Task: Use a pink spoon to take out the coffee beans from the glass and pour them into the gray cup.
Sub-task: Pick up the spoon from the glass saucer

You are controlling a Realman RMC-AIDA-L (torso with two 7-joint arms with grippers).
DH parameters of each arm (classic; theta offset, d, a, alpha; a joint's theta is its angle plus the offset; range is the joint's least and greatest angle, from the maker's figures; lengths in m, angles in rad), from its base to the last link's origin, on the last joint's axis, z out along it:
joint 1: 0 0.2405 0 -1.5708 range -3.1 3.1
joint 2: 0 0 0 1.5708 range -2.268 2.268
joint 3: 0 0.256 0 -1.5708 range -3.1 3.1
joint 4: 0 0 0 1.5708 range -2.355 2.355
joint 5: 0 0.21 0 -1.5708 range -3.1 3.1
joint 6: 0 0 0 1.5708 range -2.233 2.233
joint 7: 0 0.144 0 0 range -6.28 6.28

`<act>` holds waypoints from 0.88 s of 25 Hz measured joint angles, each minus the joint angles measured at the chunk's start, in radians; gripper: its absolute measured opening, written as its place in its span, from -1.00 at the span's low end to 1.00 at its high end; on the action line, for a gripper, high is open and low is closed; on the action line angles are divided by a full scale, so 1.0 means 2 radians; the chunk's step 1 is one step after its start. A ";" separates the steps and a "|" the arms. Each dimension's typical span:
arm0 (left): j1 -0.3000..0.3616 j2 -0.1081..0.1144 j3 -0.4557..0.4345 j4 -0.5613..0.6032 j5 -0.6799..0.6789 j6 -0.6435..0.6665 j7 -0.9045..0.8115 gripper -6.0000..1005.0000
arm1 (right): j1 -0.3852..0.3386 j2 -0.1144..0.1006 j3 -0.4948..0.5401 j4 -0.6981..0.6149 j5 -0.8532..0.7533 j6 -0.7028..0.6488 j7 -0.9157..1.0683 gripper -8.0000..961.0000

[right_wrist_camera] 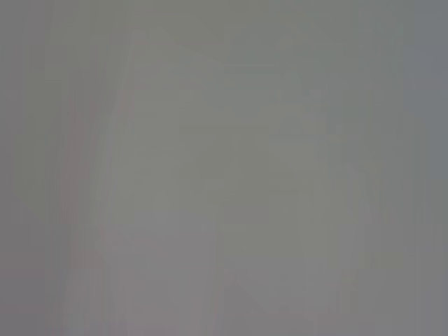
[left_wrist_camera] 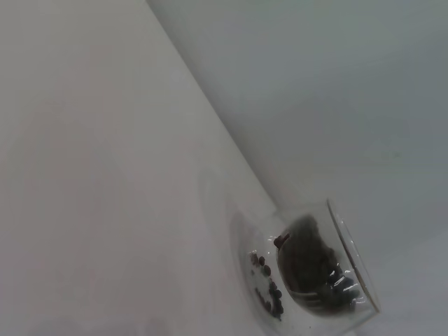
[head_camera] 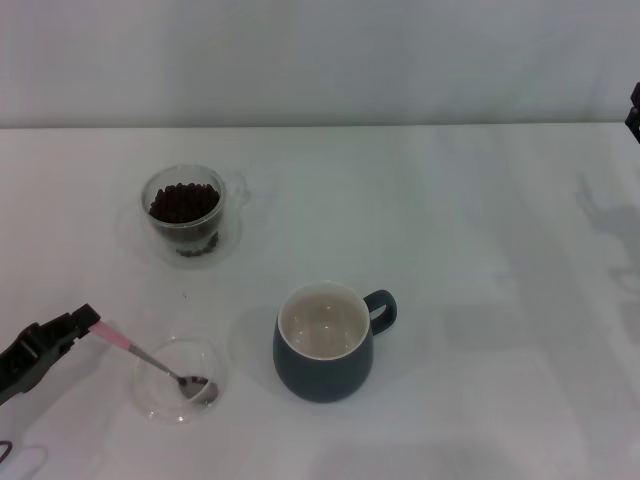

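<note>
My left gripper [head_camera: 85, 322] at the front left is closing on the pink spoon [head_camera: 150, 358] by the end of its pale pink handle. The spoon's metal bowl rests in a shallow clear glass dish [head_camera: 160, 398]. The glass [head_camera: 190, 243] stands at the back left, filled with dark coffee beans [head_camera: 184, 201]; it also shows in the left wrist view [left_wrist_camera: 350, 262] with its beans [left_wrist_camera: 308, 262]. The gray cup [head_camera: 325, 365] stands at the front centre, its cream inside empty, handle to the right. My right gripper [head_camera: 634, 110] shows only as a dark bit at the far right edge.
The white table [head_camera: 480, 250] runs back to a pale wall. The right wrist view shows only a blurred grey surface.
</note>
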 joint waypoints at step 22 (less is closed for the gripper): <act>0.021 0.015 -0.003 0.024 -0.030 -0.080 -0.022 -0.74 | -0.003 0.000 0.000 0.005 0.002 0.002 0.002 0.79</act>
